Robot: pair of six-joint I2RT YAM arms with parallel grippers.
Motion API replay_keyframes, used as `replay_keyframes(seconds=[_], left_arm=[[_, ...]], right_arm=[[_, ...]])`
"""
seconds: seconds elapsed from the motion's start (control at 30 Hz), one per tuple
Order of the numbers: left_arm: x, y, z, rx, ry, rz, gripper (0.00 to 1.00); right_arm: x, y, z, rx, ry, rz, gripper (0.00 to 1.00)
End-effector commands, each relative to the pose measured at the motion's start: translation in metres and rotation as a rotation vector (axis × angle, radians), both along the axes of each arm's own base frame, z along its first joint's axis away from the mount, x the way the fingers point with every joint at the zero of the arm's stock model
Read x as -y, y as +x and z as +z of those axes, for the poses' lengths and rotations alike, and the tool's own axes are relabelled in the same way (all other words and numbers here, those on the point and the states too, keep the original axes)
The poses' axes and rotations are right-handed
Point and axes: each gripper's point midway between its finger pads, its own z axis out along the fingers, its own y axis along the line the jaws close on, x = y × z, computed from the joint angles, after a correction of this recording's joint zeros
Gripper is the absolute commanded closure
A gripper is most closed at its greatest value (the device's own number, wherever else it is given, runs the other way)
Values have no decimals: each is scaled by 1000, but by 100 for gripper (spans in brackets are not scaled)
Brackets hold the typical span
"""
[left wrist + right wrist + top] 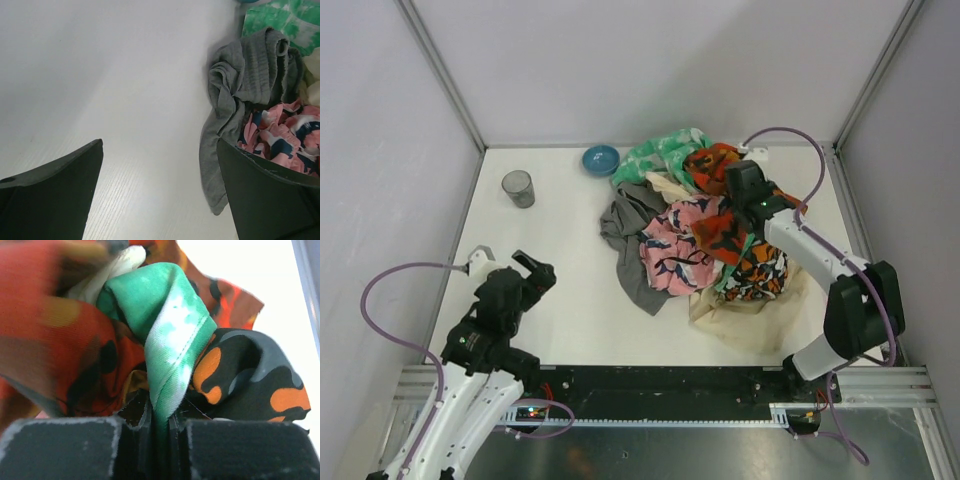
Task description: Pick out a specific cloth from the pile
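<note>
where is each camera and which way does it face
Top external: overhead, near edge, looking down at the table; left arm, right arm show.
Left wrist: faces the grey cloth; open left pincer frames it.
Right wrist: against the pile, right pincer shut on green-white cloth.
Shared: top and left wrist see the grey cloth.

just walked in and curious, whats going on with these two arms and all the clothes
Two robot arms are working at a pile of cloths on a white table. The right gripper is shut on a fold of the mint green and white cloth, with orange camouflage fabric bunched around it. The left gripper hangs open over bare table beside the dark grey cloth, which lies at the pile's left edge, untouched by either gripper.
</note>
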Motion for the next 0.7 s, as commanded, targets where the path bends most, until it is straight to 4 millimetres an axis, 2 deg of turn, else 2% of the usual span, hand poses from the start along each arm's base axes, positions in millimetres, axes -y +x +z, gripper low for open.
replay_keyframes(seconds=[0.0, 0.17, 0.2, 0.27, 0.37, 0.4, 0.47, 0.57, 0.63, 0.67], left_arm=[[3, 9, 18, 28, -19, 8, 0], [16, 16, 13, -34, -17, -43, 0], [20, 19, 12, -49, -16, -60, 0], [30, 25, 9, -69, -22, -105, 0], [56, 38, 8, -66, -56, -222, 0], [66, 43, 8, -57, -71, -267, 0], [82, 52, 5, -46, -93, -340, 0], [93, 66, -6, -68, -89, -377, 0], [96, 76, -16, -96, -68, -381, 0], [97, 81, -19, -105, -56, -385, 0]], right_arm=[[27, -10, -76, -193, 63, -34, 100], [46, -5, -146, -359, 119, -82, 97], [49, -8, -156, -403, 135, -93, 96], [54, -7, -164, -437, 159, -108, 93], [62, -3, -155, -420, 195, -121, 87], [66, -2, -150, -410, 201, -120, 82], [70, -1, -133, -379, 205, -108, 72], [74, -5, -100, -323, 204, -95, 56], [75, -10, -74, -270, 218, -97, 39], [75, -12, -57, -230, 231, -92, 22]])
